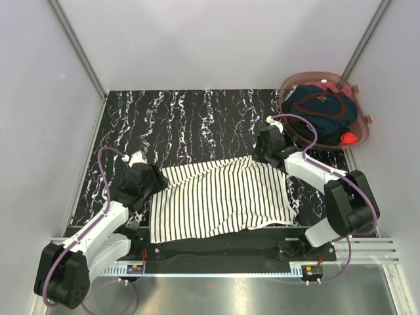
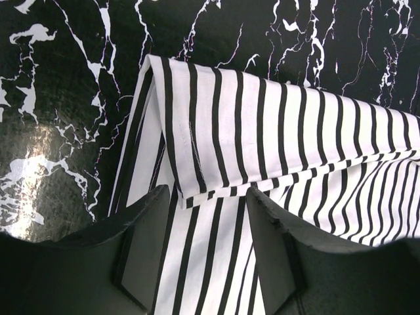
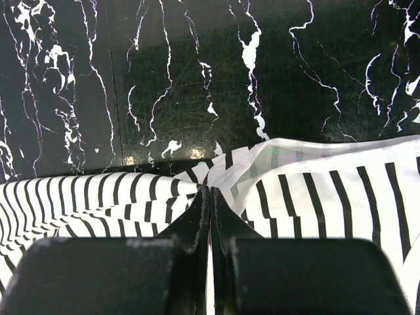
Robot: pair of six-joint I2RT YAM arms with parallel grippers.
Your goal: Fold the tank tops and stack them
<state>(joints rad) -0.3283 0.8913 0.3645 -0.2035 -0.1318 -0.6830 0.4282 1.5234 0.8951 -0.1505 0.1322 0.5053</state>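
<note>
The white tank top with navy stripes (image 1: 216, 200) lies spread on the black marble table (image 1: 184, 125), its far edge partly folded over. My left gripper (image 1: 157, 178) is at the top's left far corner. In the left wrist view its jaws (image 2: 209, 197) stand apart over the striped cloth (image 2: 262, 131), with a folded edge just at the fingertips. My right gripper (image 1: 262, 154) is at the right far corner. In the right wrist view it (image 3: 210, 190) is shut, and the striped cloth (image 3: 328, 190) bunches at its tips. The dark navy tank top (image 1: 321, 108) lies crumpled in a basket.
A pinkish translucent basket (image 1: 308, 77) sits at the table's far right corner, holding the navy top and something red (image 1: 350, 138). White walls enclose the table on three sides. The arm bases stand on a rail along the near edge.
</note>
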